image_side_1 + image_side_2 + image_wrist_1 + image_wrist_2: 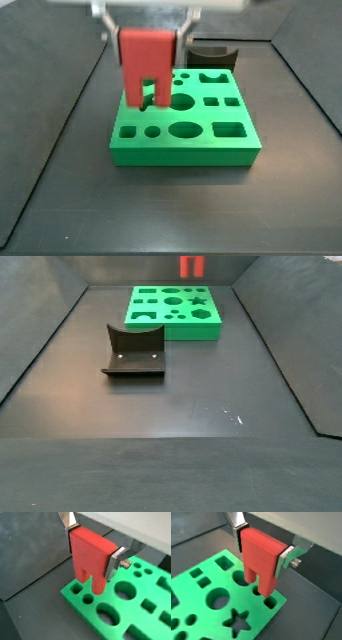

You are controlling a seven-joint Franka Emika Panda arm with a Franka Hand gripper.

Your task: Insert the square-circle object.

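The square-circle object (90,554) is a red flat block with two prongs, one squarish and one rounded. My gripper (93,544) is shut on it, with a silver finger on each side, as both wrist views show (261,557). It hangs upright with its prongs down over a corner of the green board (133,607), close above a round hole (241,577) and a small square hole (271,603). I cannot tell whether the prongs touch the board. In a side view the piece (144,60) stands over the board's far left part (187,135).
The dark fixture (134,356) stands on the floor apart from the green board (174,306); it also shows behind the board in a side view (211,55). The board has several shaped holes, among them a star (238,622). Dark walls ring the floor.
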